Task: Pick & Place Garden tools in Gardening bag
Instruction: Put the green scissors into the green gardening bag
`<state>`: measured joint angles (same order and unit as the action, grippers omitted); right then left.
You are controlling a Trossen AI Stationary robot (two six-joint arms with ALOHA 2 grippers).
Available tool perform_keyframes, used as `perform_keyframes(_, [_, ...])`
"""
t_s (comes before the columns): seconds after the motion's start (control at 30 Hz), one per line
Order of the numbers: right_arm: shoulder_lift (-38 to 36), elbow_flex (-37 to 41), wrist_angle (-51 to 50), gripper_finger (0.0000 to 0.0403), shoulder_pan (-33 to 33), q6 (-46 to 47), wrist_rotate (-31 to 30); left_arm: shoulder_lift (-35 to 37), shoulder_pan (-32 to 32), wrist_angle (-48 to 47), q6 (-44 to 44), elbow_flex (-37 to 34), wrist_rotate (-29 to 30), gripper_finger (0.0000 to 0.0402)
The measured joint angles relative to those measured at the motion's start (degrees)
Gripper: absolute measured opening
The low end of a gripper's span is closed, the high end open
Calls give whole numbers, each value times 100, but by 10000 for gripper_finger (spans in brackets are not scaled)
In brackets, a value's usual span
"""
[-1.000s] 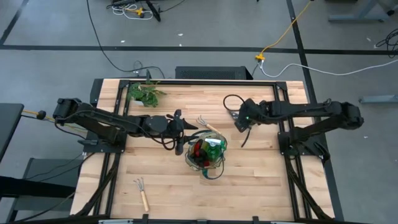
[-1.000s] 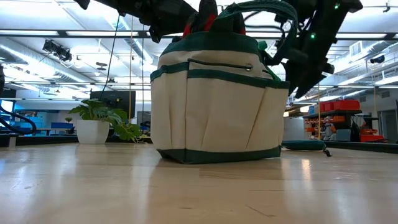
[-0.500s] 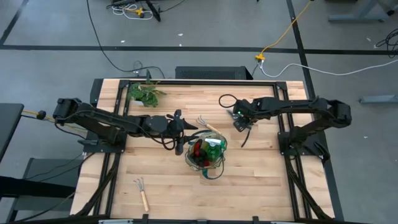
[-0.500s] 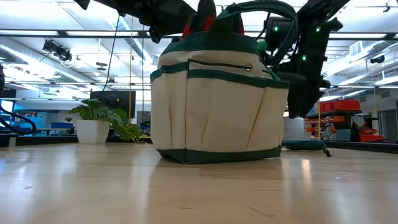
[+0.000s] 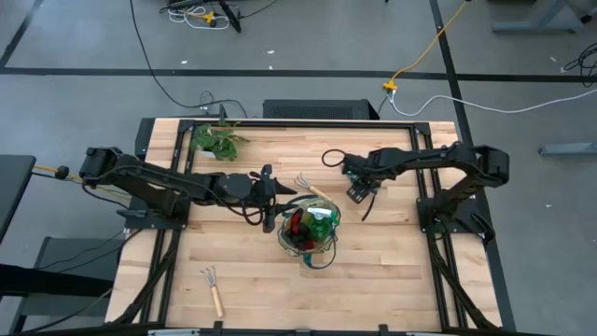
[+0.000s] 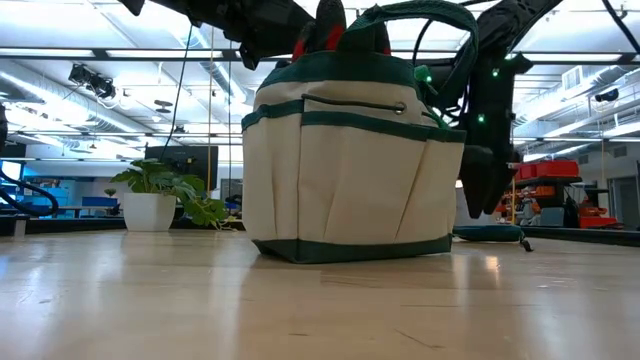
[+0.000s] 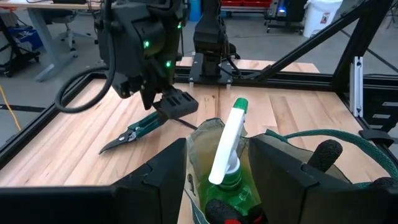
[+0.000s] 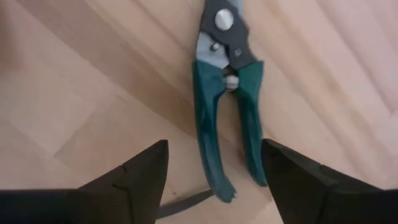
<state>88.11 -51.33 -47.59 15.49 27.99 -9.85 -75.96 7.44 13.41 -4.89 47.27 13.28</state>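
The cream gardening bag [image 5: 312,245] with green trim stands mid-table, with red gloves [image 5: 297,224] and a green, white-handled piece [image 7: 225,149] inside. My left gripper [image 5: 280,194] is open at the bag's far-left rim [image 7: 202,134], both fingers stopping short of that piece. Green-black pruning shears [image 8: 227,112] lie flat on the table to the bag's right. My right gripper [image 8: 214,180] hangs open just above their handles, pointing down. One wooden-handled rake [image 5: 312,189] lies against the bag's far side. Another rake [image 5: 214,287] lies near the front left. I cannot tell whether my left gripper touches the bag's rim [image 7: 202,134]; its fingers [image 7: 165,180] hide the place. My right gripper touches nothing.
A leafy plant [image 5: 216,140] stands at the far left of the table. Black frame rails [image 5: 424,177] run along both sides. Bare wood lies in front of the bag.
My right gripper has come down toward the shears and a little toward the bag, tipping from slanted to pointing nearly straight down. It has stayed open. The left arm and the bag have kept still.
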Motion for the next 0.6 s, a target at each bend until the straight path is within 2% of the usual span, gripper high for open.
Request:
perform_keyframes(0.23, [219, 1, 142, 258, 9, -24, 196, 0, 0, -56, 2, 0, 0, 179])
perform_keyframes(0.6, [566, 2, 288, 258, 102, -175, 190, 0, 0, -140, 4, 0, 0, 179])
